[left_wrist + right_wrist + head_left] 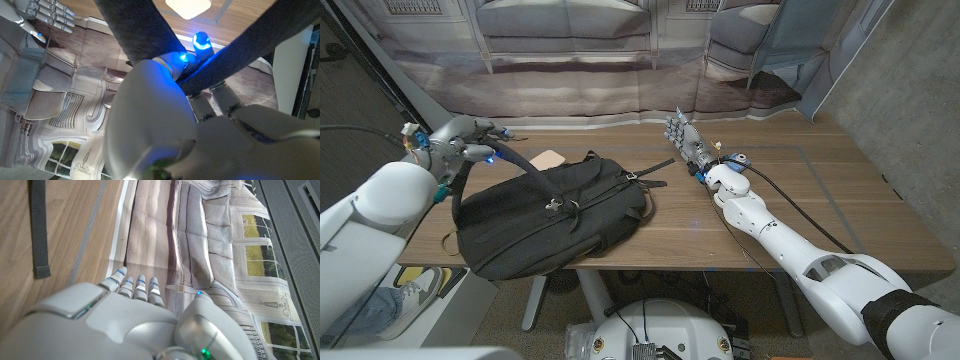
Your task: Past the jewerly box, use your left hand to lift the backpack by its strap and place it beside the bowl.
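Note:
A black backpack (555, 215) lies on the left half of the wooden table (820, 200), its lower end reaching the front edge. My left hand (470, 145) is raised over the table's left end and grips a shoulder strap (520, 166), which runs taut down to the bag. In the left wrist view the dark strap (135, 30) passes between my blue-lit fingers (200, 42). A small cream box (548, 158) sits just behind the bag. My right hand (688, 135) is held level near the table's back middle, fingers straight, holding nothing.
A loose strap end (39, 230) lies on the wood near my right hand (130, 325). A printed backdrop (570, 50) hangs behind the table. A person's shoe (415, 290) shows at the floor left. Bare tabletop stretches to the right.

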You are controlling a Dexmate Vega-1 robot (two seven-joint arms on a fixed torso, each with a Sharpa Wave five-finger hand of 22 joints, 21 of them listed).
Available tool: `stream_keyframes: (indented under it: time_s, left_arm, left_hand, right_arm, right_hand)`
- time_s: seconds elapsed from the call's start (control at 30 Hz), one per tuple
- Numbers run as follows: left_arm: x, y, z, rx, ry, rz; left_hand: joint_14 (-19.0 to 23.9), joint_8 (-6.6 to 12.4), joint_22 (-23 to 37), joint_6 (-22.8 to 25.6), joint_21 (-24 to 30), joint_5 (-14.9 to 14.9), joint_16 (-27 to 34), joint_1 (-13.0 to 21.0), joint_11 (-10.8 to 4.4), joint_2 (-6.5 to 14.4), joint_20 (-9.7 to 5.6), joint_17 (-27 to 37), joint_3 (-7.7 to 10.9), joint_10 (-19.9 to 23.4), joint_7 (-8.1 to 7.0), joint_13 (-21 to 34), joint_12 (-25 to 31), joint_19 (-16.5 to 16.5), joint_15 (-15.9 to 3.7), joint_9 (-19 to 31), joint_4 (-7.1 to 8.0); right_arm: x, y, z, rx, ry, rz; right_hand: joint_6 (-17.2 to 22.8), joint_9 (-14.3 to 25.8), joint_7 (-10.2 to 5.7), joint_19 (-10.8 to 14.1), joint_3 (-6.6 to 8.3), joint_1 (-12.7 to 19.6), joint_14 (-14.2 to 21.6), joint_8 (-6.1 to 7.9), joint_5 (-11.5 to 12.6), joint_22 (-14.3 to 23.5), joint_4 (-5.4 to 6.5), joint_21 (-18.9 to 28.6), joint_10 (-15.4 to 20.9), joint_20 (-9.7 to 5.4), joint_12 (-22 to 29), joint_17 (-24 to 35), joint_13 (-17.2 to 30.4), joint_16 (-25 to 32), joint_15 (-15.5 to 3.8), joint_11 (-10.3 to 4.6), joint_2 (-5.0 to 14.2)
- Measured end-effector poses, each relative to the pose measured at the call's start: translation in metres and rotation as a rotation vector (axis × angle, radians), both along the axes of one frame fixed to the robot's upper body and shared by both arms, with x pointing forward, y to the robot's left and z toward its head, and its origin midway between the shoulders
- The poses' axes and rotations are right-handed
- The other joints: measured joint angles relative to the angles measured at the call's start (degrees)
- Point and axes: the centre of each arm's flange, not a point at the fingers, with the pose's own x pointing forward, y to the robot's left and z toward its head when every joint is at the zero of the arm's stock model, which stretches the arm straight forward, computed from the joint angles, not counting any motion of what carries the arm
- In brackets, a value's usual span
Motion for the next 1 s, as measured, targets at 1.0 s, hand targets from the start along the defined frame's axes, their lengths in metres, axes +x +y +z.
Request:
stream_keyframes:
  time_s: [1.0]
  left_arm:
    - [0.029,-0.001,-0.03,-0.031,0.071,-0.051]
  left_hand:
    - [0.0,0.0,-0.1,0.0,0.0,-1.4,-1.0,0.0,-0.62,0.0,0.19,-0.5,-0.48,0.0,0.0,0.3,-0.4,-1.2,0.05,0.0,-0.01]
  right_arm:
    - [0.0,-0.001,-0.007,0.001,0.011,0.004]
  right_hand:
    - [0.0,0.0,0.0,0.0,0.0,0.0,0.0,0.0,0.0,0.0,0.0,0.0,0.0,0.0,0.0,0.0,0.0,0.0,0.0,0.0,0.0]
